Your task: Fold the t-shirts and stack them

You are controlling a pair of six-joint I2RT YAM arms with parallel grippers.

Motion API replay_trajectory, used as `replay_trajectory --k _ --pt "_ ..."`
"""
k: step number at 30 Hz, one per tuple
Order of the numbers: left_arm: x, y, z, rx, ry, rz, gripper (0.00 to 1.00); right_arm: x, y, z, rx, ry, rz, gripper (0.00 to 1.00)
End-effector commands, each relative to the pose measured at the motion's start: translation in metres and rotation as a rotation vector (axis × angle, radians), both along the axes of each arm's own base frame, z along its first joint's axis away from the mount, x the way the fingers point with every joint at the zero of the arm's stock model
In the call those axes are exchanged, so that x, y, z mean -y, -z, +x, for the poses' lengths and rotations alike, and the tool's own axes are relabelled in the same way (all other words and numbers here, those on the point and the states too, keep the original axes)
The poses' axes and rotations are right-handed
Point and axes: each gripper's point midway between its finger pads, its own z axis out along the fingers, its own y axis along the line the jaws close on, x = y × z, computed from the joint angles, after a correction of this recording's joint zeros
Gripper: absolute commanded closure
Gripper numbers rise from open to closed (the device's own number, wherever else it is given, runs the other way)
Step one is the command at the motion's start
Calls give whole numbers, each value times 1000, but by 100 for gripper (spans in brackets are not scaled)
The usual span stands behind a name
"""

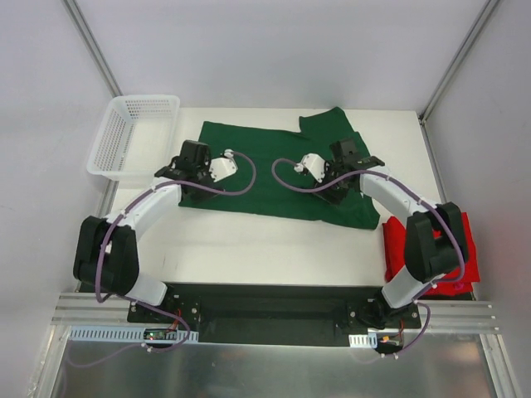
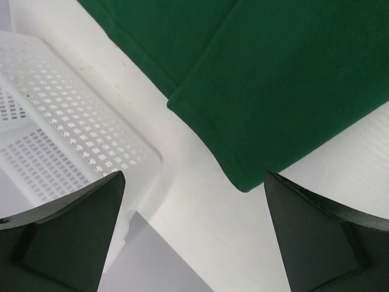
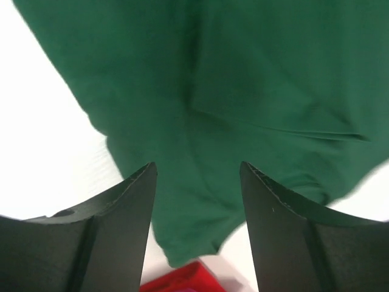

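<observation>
We count two t-shirts, one basket, and two arms with one gripper each.

The green t-shirt [image 1: 274, 170] lies spread across the middle of the white table [image 1: 249, 249], toward its far side. One sleeve pokes out toward the far edge. In the left wrist view its left end shows two layers, one edge lying over the other.

The red t-shirt [image 1: 397, 249] sits as a compact folded block at the near right of the table, partly hidden under the right arm's elbow. It lies just beside the green shirt's near right corner; whether the two touch we cannot tell. A sliver of red also shows at the bottom of the right wrist view.

The single white mesh basket [image 1: 104, 145] stands at the far left corner, overhanging the table's left edge (we see nothing inside it).

The left gripper [image 2: 193, 182] hangs over the green shirt's left end. Its two fingers [image 2: 67, 237] are spread wide, with bare table and a rounded green corner between them and nothing gripped.

The right gripper [image 3: 197, 167] is over the green shirt's right part. Its two fingers [image 3: 109, 237] are also apart, with green cloth filling the gap. We cannot tell whether the tips touch the fabric.
</observation>
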Motion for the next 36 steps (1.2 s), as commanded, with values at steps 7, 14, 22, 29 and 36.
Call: replay_trajectory --k 7,14,22,29,36 --pt "-48 -44 -20 84 -187 -297 1 -28 25 13 -2 -11 58 40" --pt "-61 -37 -45 81 -226 -314 1 -41 39 19 13 -31 40 44" --pt "-55 -45 -65 84 -226 -368 1 -38 49 32 53 -19 2 60" --pt "-51 -41 -72 60 -228 -393 1 -33 57 40 69 -7 -41 62" --pt "-47 -36 -77 40 -226 -414 1 -28 61 48 87 2 -81 65"
